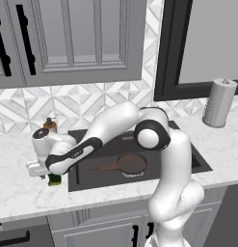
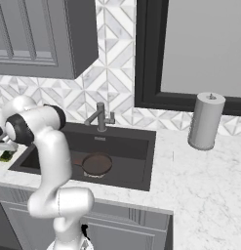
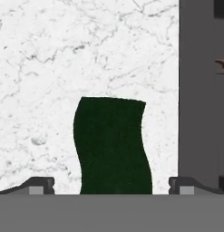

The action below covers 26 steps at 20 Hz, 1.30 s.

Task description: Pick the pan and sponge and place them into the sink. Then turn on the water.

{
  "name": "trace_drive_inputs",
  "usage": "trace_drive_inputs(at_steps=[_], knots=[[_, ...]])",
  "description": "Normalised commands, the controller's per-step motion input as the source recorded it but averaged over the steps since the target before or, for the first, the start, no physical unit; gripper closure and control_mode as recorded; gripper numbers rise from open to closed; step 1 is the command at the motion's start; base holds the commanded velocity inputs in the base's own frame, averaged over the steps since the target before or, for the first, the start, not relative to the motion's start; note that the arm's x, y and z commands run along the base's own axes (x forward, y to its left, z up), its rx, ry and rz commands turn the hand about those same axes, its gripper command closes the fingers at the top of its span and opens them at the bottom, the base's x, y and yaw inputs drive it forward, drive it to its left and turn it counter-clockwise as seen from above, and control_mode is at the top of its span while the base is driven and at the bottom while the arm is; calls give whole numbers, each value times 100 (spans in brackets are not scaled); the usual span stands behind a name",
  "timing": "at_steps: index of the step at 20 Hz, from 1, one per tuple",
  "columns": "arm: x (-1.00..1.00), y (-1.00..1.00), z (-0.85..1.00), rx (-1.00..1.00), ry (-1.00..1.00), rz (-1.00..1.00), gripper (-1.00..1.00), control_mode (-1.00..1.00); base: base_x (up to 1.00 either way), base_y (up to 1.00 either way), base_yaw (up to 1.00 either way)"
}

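Tool spread wide, gripping nothing, right over the sponge on the tabletop just left of the sink. Pan lies in the basin.

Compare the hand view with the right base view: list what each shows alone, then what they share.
Hand view alone: the sponge's green scrub side close up, lying on the counter between the open gripper's fingertips, beside the sink's rim.

Right base view alone: the faucet with no water running, the paper towel roll and the arm.

Both: the marble counter, the dark sink, the pan (just the end of its handle in the hand view) and the sponge, which sits at the far left edge of the right base view.
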Motion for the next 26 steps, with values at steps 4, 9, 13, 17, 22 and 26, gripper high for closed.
trace_drive_inputs(at_steps=[4,9,13,17,22,26], knots=[[1,0,-23,3,0,0,-100,-100,0,0,0],[1,-9,-19,7,0,0,-100,-100,0,0,0],[3,-29,-4,7,0,0,-100,-100,0,0,0],[10,-23,0,4,0,0,-100,-100,0,0,0],[13,-2,-10,0,0,0,-100,-100,0,0,0],[18,17,0,0,0,0,-100,-100,0,0,0]])
